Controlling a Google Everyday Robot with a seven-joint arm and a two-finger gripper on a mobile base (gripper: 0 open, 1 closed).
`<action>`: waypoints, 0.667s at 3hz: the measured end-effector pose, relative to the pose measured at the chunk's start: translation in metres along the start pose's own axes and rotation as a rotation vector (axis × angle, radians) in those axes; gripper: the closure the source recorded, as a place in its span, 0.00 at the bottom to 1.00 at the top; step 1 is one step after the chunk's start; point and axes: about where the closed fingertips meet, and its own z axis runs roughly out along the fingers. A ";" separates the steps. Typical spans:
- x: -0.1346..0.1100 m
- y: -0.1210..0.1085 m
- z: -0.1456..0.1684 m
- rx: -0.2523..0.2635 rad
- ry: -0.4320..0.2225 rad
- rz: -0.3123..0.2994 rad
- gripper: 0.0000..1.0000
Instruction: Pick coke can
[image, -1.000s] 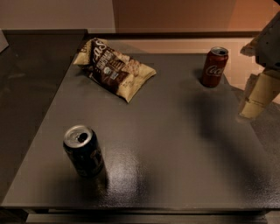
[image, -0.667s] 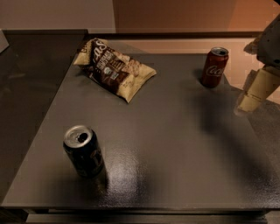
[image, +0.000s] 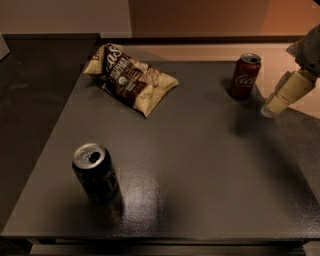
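Dark grey and faintly glossy, the table (image: 200, 165) carries everything in view.

Farthest from the claw, well off to its left and nearer the table's front edge, stands the dark can (image: 96, 172). It is upright, with a small dark opening in its silver top.

Further back, and still well to the left of the claw, lies the chip bag (image: 131, 77). It is flat on the table and set on a diagonal, tan at the edges and brown in the middle, with pale lettering at its far end. It is well apart from both cans.

Next comes the coke can (image: 245, 76), red with white cursive script and a silver top. It stands upright near the table's far right corner. It is near the claw's left side and a little further back than the claw's tip. A strip of bare table shows between the two, so they do not touch. A dim shadow darkens the table just in front of the can.

At the right edge is the claw (image: 272, 106), cream-coloured and slanting down and leftward, with its tip well above the table's right side. It holds nothing. It is open, and its tip does not touch the surface.
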 end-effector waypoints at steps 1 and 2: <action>0.001 -0.026 0.014 0.027 -0.064 0.087 0.00; -0.001 -0.049 0.031 0.017 -0.121 0.179 0.00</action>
